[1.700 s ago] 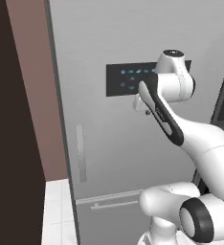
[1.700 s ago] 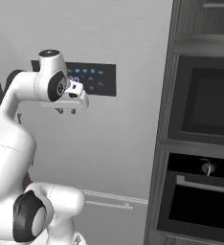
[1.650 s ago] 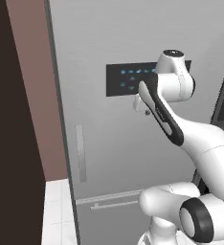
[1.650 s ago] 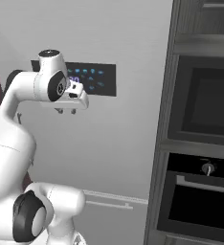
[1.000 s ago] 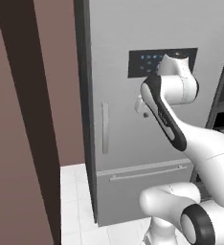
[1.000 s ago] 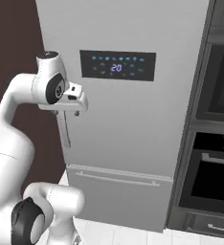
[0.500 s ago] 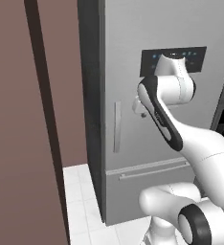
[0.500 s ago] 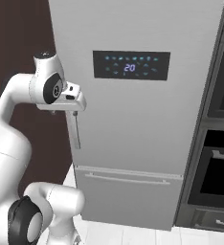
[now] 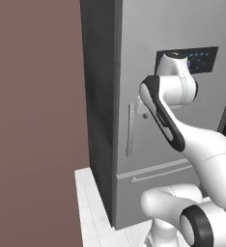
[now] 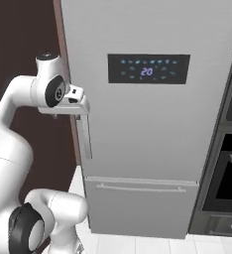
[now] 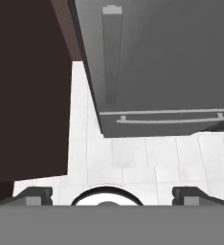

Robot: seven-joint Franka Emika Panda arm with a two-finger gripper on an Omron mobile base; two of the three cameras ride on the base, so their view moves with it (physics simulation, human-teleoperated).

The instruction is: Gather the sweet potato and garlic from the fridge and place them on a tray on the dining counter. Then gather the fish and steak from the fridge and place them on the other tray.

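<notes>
Tall light-grey flat-fronted fridge (image 10: 152,134) stands shut, dead ahead of the base — dark control panel (image 10: 148,68) with blue icons on the upper door, lower drawer front beneath a horizontal seam. Nothing from inside it is visible; food and trays not in sight.

Handling, as a judgement: door is a rigid, heavy hinged slab with likely seal resistance, so expect a firm steady pull rather than a snatch. The front itself is smooth and offers no purchase. Only sensible grab point is the slim vertical grey handle (image 10: 84,136) near the door's left edge; in the hand view it runs up the door as a narrow bar (image 11: 112,52). The horizontal drawer handle (image 10: 140,188) lower down belongs to the other compartment — probably not the one wanted.

Two-finger gripper (image 11: 112,194) is spread about as wide as it goes, holding nothing, tips far apart at the bottom of the hand view. In the right base view the hand sits at the top end of the vertical handle; contact can't be confirmed.

Room: dark brown wall panel (image 9: 35,120) close on the fridge's left, dark oven stack (image 10: 227,163) tight on its right. White tiled floor (image 11: 147,162) in front is open.
</notes>
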